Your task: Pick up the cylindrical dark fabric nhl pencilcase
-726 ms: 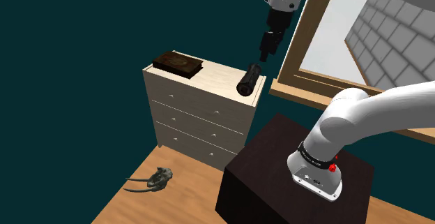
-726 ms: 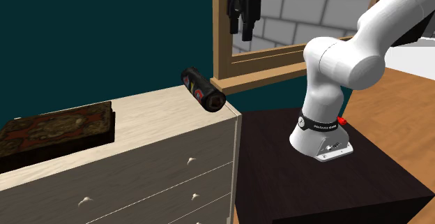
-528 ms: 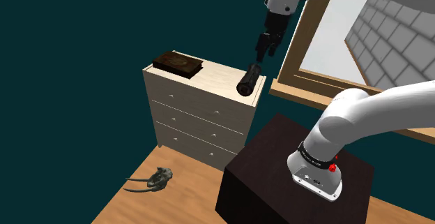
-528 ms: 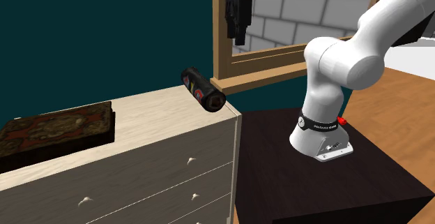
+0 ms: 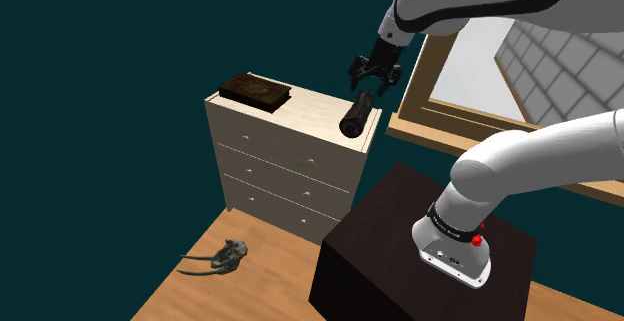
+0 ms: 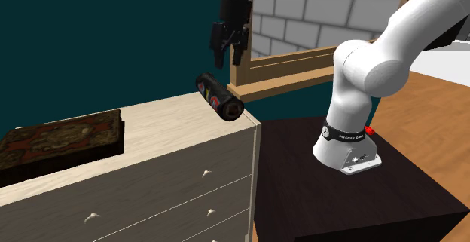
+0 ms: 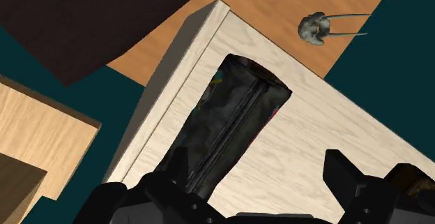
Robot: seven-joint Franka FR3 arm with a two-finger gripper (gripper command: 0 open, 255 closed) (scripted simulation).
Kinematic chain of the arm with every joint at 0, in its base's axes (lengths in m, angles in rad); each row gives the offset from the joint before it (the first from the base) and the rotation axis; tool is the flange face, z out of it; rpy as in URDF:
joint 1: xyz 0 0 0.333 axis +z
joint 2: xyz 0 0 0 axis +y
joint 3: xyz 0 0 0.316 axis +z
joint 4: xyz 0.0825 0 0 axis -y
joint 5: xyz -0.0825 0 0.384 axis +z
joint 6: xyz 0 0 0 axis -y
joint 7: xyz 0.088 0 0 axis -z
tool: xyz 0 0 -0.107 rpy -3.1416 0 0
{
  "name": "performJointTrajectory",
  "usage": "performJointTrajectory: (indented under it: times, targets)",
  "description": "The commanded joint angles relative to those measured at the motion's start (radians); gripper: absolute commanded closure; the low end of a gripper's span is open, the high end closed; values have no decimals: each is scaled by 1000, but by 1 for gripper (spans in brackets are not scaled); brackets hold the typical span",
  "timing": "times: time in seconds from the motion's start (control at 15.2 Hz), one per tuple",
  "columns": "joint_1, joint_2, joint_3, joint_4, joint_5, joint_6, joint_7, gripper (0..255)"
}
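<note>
We see the black gripper [image 5: 372,79] hanging just above the dark pencil case [image 5: 356,115], its two fingers [image 7: 174,172] standing apart with nothing clasped between them; in the second exterior view a small gap shows between the gripper [image 6: 226,55] and the pencil case [image 6: 219,96].

The pencil case lies on its side on top of the pale wooden dresser [image 5: 310,109], along the edge nearest the dark stand [image 5: 375,244], one end close to the front corner; in the wrist view the pencil case [image 7: 233,128] runs lengthwise away from the gripper [image 7: 258,158], closer to one finger than to the other, with a seam running along its length and some coloured marks on its side.

At the other end of the dresser [image 6: 158,127] lies a dark book [image 6: 60,139], well apart from the pencil case; behind the dresser a wooden frame [image 5: 430,79] leans; on the wooden floor [image 5: 260,279] below lies a small grey thing [image 5: 222,259] with two long prongs.
</note>
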Motion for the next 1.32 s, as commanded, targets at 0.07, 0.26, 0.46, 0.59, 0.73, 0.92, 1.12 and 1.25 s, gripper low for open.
performJointTrajectory:
  times: [0.07, 0.26, 0.46, 0.59, 0.73, 0.92, 1.12, 1.25]
  targets:
    - [-66, 37, 7, -69, 60, 163, 161, 0]
    - [-122, 75, 16, -134, 122, 316, 300, 0]
    - [-116, 97, 16, -161, 135, 365, 286, 0]
    - [-111, 114, 16, -177, 144, 398, 277, 0]
    - [-105, 132, 14, -193, 154, 431, 266, 0]
    - [-102, 138, 15, -198, 157, 442, 264, 255]
    - [-102, 139, 15, -198, 158, 443, 265, 255]
    - [-102, 138, 14, -198, 157, 442, 264, 255]
